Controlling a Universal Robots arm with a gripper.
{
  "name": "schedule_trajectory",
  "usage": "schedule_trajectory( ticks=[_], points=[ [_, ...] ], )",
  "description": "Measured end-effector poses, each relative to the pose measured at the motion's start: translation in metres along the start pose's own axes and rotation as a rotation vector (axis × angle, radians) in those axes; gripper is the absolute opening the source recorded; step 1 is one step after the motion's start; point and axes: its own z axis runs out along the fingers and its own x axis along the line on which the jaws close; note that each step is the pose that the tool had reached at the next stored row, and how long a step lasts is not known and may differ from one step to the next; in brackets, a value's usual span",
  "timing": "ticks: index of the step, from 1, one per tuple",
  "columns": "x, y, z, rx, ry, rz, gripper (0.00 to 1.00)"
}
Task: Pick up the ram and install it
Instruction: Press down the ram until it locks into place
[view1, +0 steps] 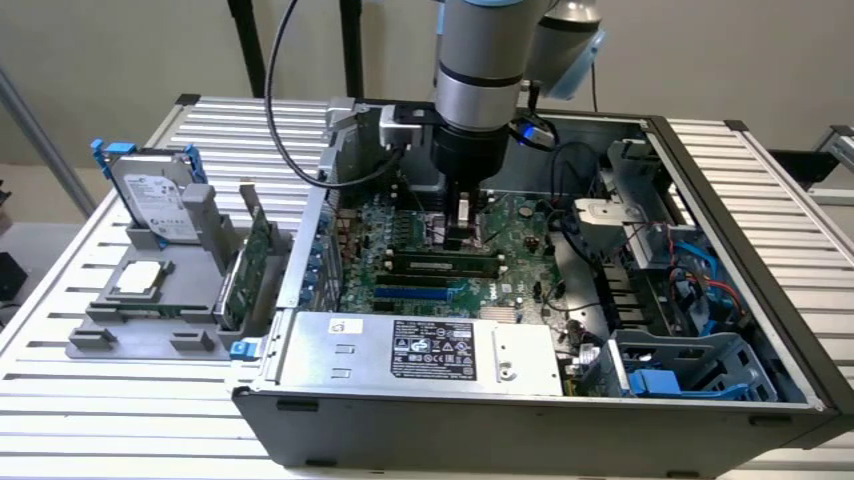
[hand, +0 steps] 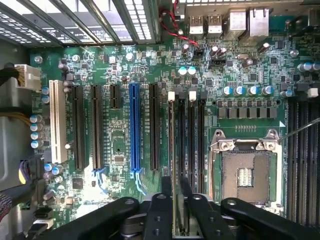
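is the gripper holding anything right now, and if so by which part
Yes: the gripper holds the ram, a thin stick seen edge-on, clamped near its middle, with the rest running out over the motherboard slots.

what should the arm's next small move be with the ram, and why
Probably a slow push straight down. The gripper holds the ram edge-on, lined up along a black memory slot on the motherboard beside the processor socket. Whether it is fully seated cannot be told, so ease it in gently.

Green motherboard (hand: 120, 145), blue slot (hand: 134, 127)
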Motion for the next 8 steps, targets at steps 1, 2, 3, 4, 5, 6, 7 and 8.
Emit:
schedule_trajectory(
  ticks=[1,2,3,4,5,6,7,8],
  points=[
    [0.0,0.0,-0.0001,0.0001,-0.0002,0.0,0.0],
    [0.0,0.0,-0.0001,0.0001,-0.0003,0.0,0.0],
    [0.0,0.0,-0.0001,0.0001,-0.0003,0.0,0.0],
    [0.0,0.0,-0.0002,0.0,-0.0001,0.0,0.0],
    [0.0,0.0,-0.0002,0.0,-0.0001,0.0,0.0],
    [0.0,0.0,-0.0002,0.0,-0.0001,0.0,0.0],
    [0.0,0.0,-0.0001,0.0,-0.0002,0.0,0.0],
    [0.0,0.0,-0.0001,0.0,-0.0001,0.0,0.0]
  ],
)
